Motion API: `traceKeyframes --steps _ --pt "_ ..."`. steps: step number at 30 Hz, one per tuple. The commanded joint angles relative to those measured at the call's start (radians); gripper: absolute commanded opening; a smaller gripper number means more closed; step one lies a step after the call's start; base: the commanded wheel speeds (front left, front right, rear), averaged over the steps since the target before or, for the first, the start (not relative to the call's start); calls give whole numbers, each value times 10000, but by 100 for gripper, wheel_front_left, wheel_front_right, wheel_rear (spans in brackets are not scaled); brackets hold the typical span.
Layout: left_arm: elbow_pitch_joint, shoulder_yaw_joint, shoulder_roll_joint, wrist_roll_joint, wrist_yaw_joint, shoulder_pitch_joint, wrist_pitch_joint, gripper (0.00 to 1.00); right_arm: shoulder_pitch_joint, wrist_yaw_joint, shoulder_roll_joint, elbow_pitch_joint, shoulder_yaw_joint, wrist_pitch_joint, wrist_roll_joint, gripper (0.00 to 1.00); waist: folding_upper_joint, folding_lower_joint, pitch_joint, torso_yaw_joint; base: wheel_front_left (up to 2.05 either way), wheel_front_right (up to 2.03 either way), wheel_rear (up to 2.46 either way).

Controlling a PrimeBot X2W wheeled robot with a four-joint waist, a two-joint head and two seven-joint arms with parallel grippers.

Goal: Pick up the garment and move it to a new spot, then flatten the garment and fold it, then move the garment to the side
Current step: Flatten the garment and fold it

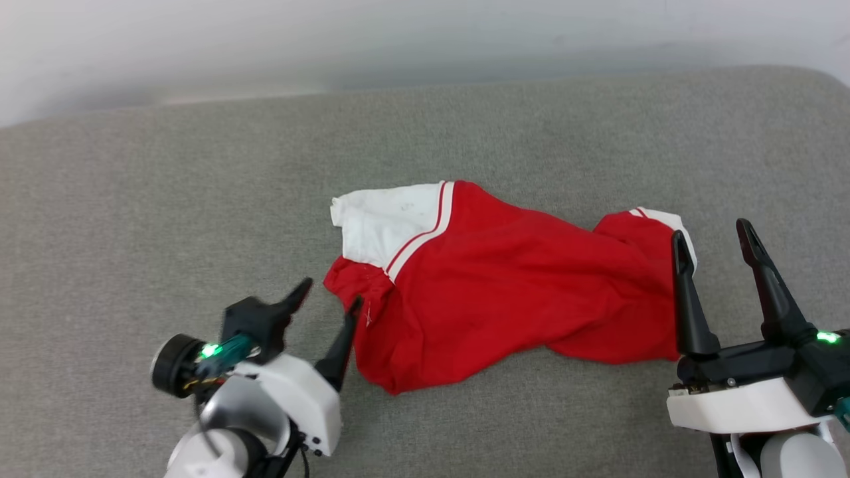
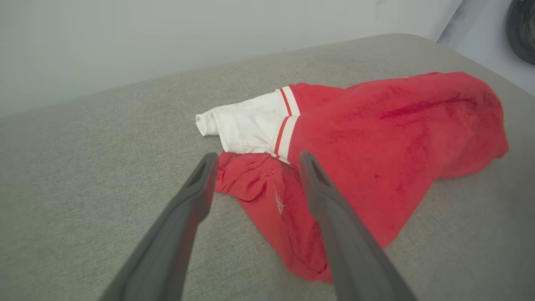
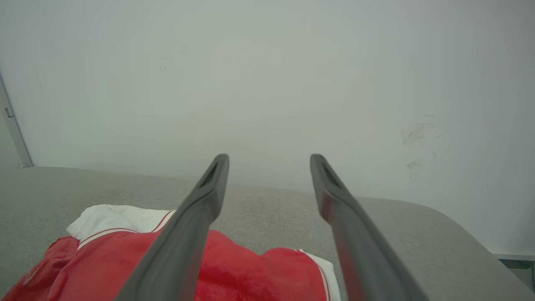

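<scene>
The left gripper (image 1: 333, 292) had its two dark fingers spread and held nothing. Its forearm came in from the lower left of the head view, tilted so the fingers pointed up and to the right. The inner fingertip lay at the near left hem of the shirt (image 1: 505, 299); whether it touched the cloth could not be told. In the left wrist view the red hem showed between the fingers, with a white sleeve (image 2: 246, 129) just beyond the tips.

The right gripper (image 1: 710, 229) was also spread and empty, with its fingers pointing straight up the head view. Its inner finger crossed in front of the shirt's right end, close to the second white sleeve (image 1: 664, 219). Its wrist view looked out nearly level toward the wall (image 3: 267, 83), with the shirt low beneath the fingers.

The shirt lay crumpled and stretched from left to right on the grey padded surface (image 1: 133, 199), near its middle and between the two grippers. Bare grey cloth lay open to the left, behind the shirt and in front of it. The far edge met the pale wall, and the far right corner was rounded.
</scene>
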Motion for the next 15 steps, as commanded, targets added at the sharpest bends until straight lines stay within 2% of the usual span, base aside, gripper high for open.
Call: traceKeyframes --steps 1,4,7,15 --pt "-16 -266 114 -126 -162 -287 819 100 -174 -3 15 -43 26 -24 -4 100 0 0 281 -122 0 0 0" --pt "25 -654 341 -190 -261 -725 2230 100 -258 -3 17 -18 127 -24 35 100 0 0 593 -268 0 0 0" --pt "205 -879 390 -333 -315 -1130 3169 100 -365 -3 15 -29 229 -24 14 100 0 0 876 -410 0 0 0" --pt "1265 -1073 732 -94 -354 -2169 4220 100 -618 -3 15 -73 367 -24 120 100 0 0 1600 -755 0 0 0"
